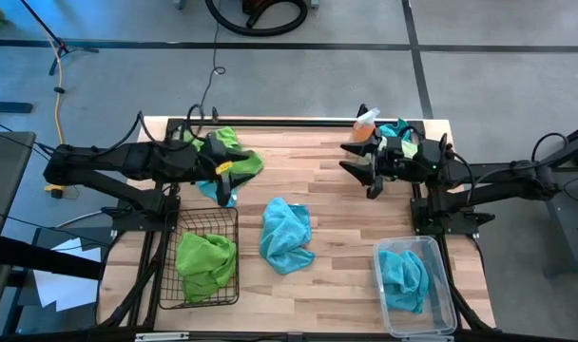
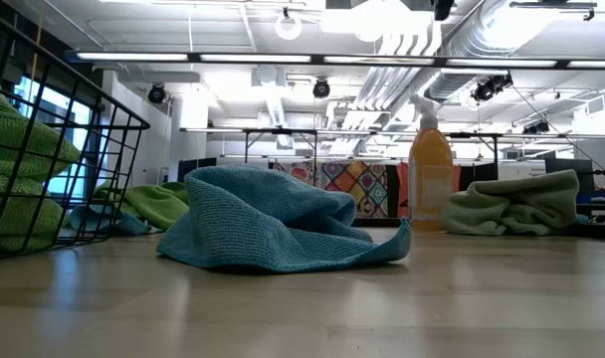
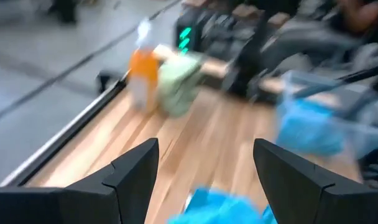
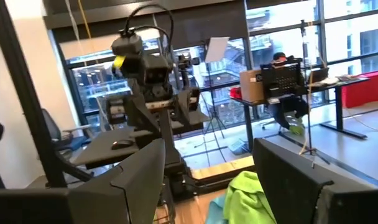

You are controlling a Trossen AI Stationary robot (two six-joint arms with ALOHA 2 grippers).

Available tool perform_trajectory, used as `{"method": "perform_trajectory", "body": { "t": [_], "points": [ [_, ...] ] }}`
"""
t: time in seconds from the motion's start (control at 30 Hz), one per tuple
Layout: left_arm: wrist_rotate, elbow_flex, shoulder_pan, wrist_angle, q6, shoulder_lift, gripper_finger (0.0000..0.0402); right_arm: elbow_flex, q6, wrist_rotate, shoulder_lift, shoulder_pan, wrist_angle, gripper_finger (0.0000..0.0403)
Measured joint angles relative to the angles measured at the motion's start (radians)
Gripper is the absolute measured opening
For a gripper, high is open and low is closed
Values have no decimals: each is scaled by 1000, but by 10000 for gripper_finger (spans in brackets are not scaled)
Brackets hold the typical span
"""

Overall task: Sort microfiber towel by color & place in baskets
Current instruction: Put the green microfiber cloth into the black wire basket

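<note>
Two baskets are sitting along the near edge of the wooden table. Toward the near left corner, the black wire basket is holding a lime green towel. At the near right corner, the clear plastic basket is holding a turquoise towel. Between the two baskets, a loose turquoise towel is lying crumpled at mid-table.

Toward the far left corner, a second green towel is lying heaped, with a bit of blue cloth showing just beside it under the arm. The left gripper is hovering over this heap with its fingers apart, holding nothing. Toward the far right corner, the orange spray bottle is standing next to another bunched towel. The right gripper is hanging there with its fingers spread, also empty.
</note>
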State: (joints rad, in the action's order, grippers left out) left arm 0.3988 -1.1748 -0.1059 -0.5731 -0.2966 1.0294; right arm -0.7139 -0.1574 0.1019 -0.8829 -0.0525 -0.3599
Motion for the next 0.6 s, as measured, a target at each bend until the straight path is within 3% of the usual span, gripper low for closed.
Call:
{"method": "perform_trajectory", "body": {
  "t": [0.13,0.27,0.6],
  "points": [
    [108,0,43,-204,-187,14,250,0,0,30,-9,0,6,240],
    [-11,0,166,-338,-262,52,250,-1,0,57,-22,0,10,240],
    [-171,0,602,-588,-95,218,250,-1,-86,57,-81,0,4,240]
  ]
}}
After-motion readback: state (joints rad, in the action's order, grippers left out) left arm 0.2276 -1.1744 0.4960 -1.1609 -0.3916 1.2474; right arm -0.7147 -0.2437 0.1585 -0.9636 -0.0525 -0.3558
